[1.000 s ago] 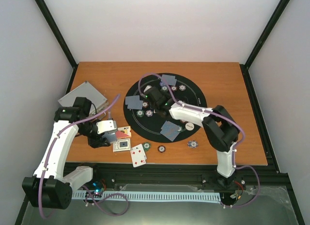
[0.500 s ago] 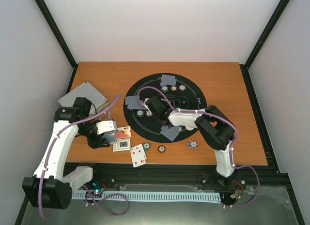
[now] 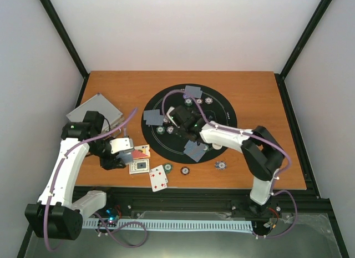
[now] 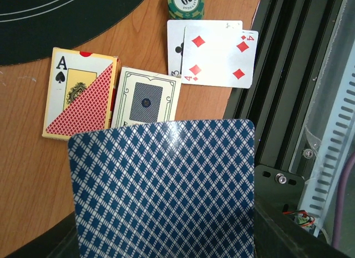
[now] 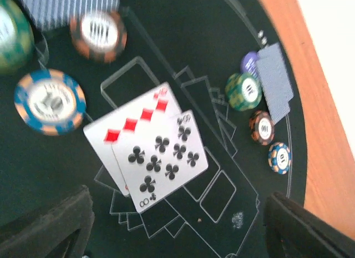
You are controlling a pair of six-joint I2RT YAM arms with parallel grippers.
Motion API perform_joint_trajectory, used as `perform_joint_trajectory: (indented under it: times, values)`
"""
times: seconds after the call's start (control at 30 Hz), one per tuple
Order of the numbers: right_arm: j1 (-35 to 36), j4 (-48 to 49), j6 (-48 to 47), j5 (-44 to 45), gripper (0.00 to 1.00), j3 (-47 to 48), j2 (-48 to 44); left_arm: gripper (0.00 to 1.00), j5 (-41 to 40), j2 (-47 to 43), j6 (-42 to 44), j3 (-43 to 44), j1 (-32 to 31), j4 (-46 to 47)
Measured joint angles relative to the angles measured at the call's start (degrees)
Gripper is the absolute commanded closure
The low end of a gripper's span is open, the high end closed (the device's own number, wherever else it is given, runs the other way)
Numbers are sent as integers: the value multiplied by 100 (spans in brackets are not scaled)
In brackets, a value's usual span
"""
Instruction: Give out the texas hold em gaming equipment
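Now left jaws clamp a blue-backed card (image 4: 166,186), face hidden; right jaws apart over blurred cards (image 5: 147,158).

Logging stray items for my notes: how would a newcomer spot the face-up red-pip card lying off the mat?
Find the round black mat, then look to the bare wood between it and the near edge of the table, on the left. The four of diamonds lies there face up over a black-pip card, the only red pips off the mat.
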Motion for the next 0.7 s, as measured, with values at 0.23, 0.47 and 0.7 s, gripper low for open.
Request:
perform_joint_trajectory:
  times: [0.23, 0.47, 0.7]
  values:
    - [-260, -286, 2319, -1237, 0, 479, -1252, 99, 4, -7, 2, 59, 0, -17]
    - [-1051, 601, 4804, -4118, 0, -188, -2022, 99, 26, -9, 2, 101, 0, -46]
    - [-232, 1342, 6516, -5635, 1, -1182, -1971, 99, 63, -35, 0, 101, 0, -42]
